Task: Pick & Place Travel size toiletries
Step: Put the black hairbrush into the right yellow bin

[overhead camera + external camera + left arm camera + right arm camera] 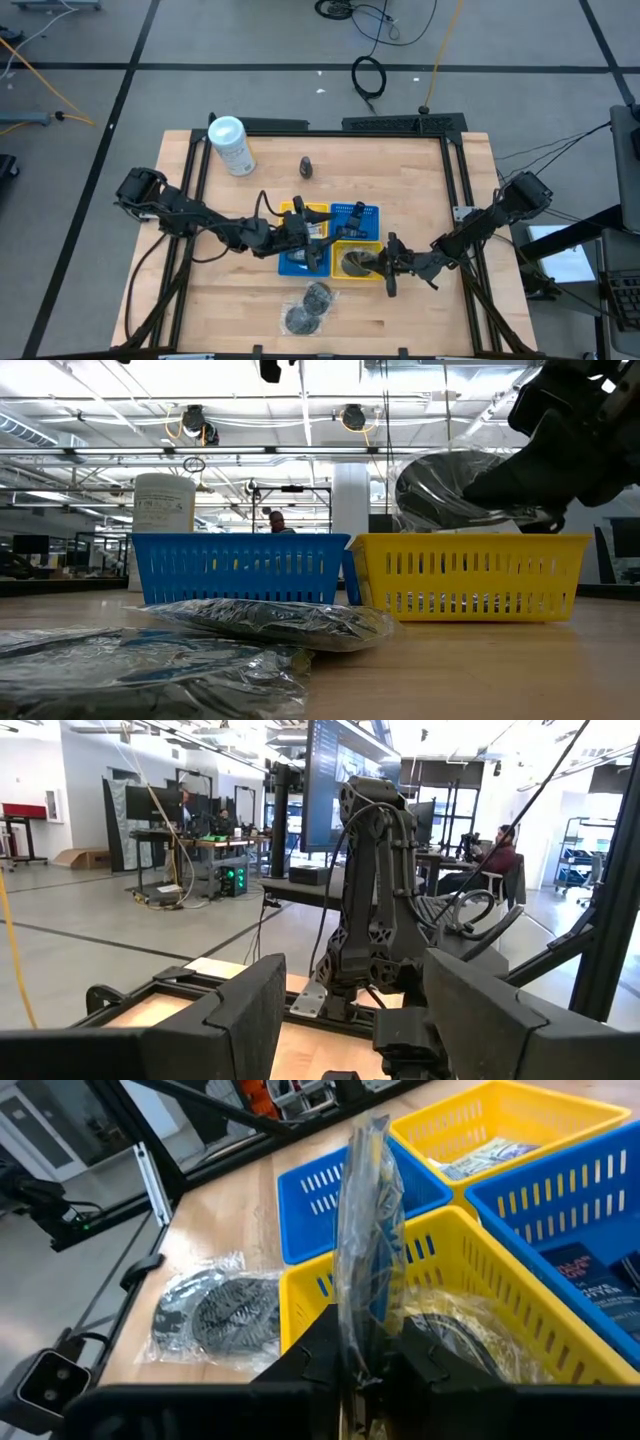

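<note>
My right gripper (388, 264) is shut on a dark round disc in clear wrap (450, 490), held over the near-right yellow basket (362, 272). Another wrapped item (470, 1335) lies inside that basket. Two more wrapped discs (318, 295) (298, 320) lie flat on the table near its front edge. A dark cone-shaped mini bottle (306, 166) stands upright behind the baskets. My left gripper (316, 246) hovers open over the near-left blue basket (296, 262), with nothing between its fingers (230, 1020). My right gripper pinches the clear wrap at one edge (362, 1350) between its two fingers. The fingers come from the table's right side, nearly level and tipped slightly down. The packet (366, 1230) stands edge-on beyond the fingers, lifted just above the yellow basket's rim (470, 540).
Four square baskets sit together mid-table: yellow (298, 210) and blue (356, 213) at the back, blue and yellow in front. A big white canister (230, 146) stands at the far left. Bare wood lies left and right of the baskets.
</note>
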Tool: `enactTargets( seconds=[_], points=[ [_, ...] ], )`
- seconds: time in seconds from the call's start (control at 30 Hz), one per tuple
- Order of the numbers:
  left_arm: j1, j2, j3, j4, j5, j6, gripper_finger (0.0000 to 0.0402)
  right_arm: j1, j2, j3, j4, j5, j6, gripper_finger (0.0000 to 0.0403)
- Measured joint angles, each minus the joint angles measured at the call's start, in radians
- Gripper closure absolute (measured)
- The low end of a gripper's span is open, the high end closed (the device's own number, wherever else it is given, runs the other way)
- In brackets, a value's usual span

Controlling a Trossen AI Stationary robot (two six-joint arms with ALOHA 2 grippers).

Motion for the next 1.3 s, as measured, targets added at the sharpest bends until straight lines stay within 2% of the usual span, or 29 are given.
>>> enactTargets(
  seconds=[0.2, 0.47, 0.9, 1.13, 1.3],
  points=[
    [0.000, 0.000, 0.000, 0.000, 0.000, 0.000, 0.0167, 0.000, 0.000, 0.000, 0.000, 0.000, -0.027, 0.0375],
    [0.000, 0.000, 0.000, 0.000, 0.000, 0.000, 0.0167, 0.000, 0.000, 0.000, -0.003, 0.000, -0.049, 0.0321],
    [0.000, 0.000, 0.000, 0.000, 0.000, 0.000, 0.0167, 0.000, 0.000, 0.000, -0.012, -0.003, -0.066, 0.0281],
    [0.000, 0.000, 0.000, -0.002, 0.000, 0.000, 0.0167, -0.001, 0.000, 0.000, 0.098, 0.001, -0.212, 0.0241],
    [0.000, 0.000, 0.000, -0.003, 0.000, 0.000, 0.0167, -0.001, 0.000, 0.000, 0.236, 0.004, -0.400, 0.0214]
  ],
)
